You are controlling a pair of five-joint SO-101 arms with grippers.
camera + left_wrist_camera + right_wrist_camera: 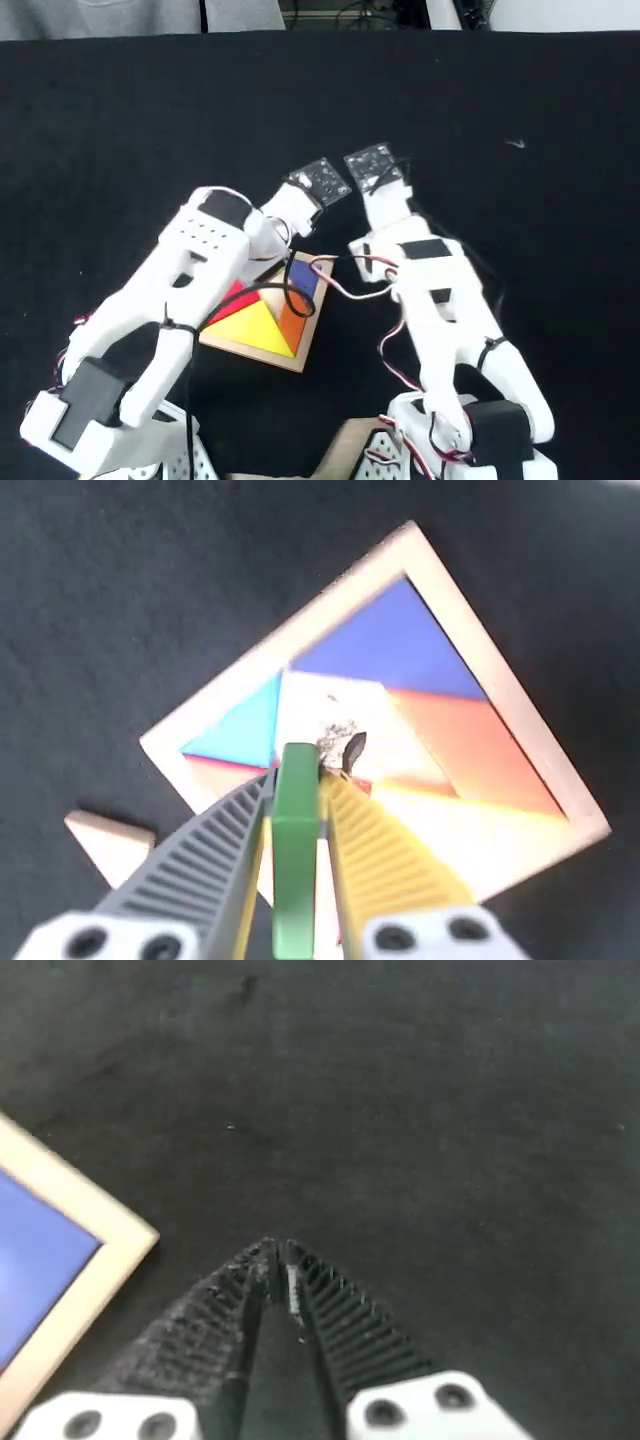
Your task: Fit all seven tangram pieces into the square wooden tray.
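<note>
The square wooden tray (478,620) lies on the black table, its rim (303,362) showing between the two arms. In it lie a blue triangle (395,640), a cyan triangle (245,735), an orange piece (470,750) and a yellow piece (262,325), with a red one (232,297) at the edge. A bare pale gap (335,720) remains in the middle. My left gripper (297,765) is shut on a green piece (296,860), held on edge just above that gap. My right gripper (278,1250) is shut on nothing, over bare table beside the tray's corner (120,1235).
A small tan wooden bit (110,840) lies on the table just off the tray. A tan sheet (345,445) sits at the front edge between the arm bases. Black cloth stretches free behind and to both sides of the arms.
</note>
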